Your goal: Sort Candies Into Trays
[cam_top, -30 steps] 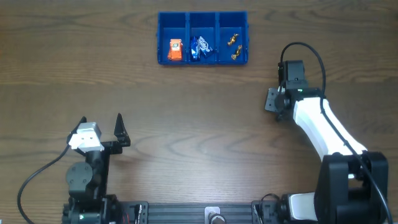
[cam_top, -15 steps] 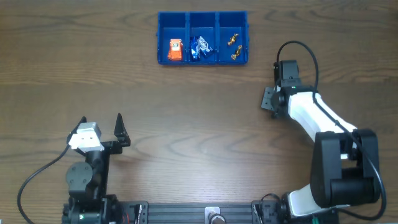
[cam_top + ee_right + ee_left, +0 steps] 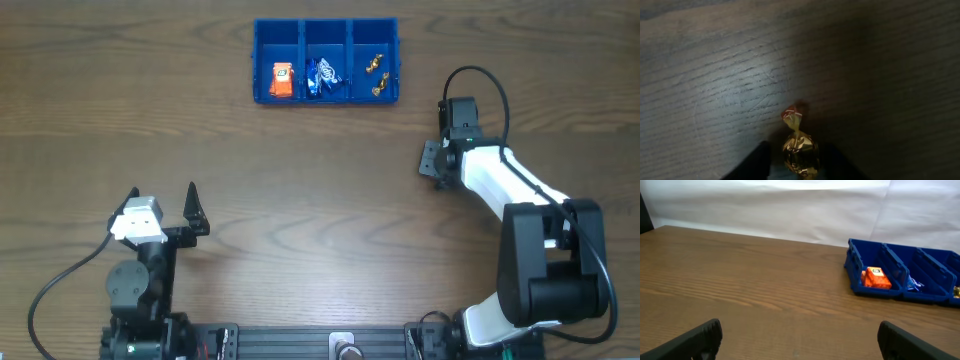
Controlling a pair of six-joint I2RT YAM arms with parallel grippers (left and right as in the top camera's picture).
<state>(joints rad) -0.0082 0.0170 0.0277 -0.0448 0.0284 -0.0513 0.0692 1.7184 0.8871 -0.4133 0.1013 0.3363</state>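
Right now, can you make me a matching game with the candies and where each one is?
Things:
1. orange candy
2. blue-wrapped candies
3. pair of gold candies
4. single gold candy

Places:
A. between the fingers of the right gripper
B. middle compartment of the blue tray
C. left compartment of the tray, seen from above
D. right compartment of the tray, seen from above

Pairs: 1-C, 2-B, 3-D, 4-A.
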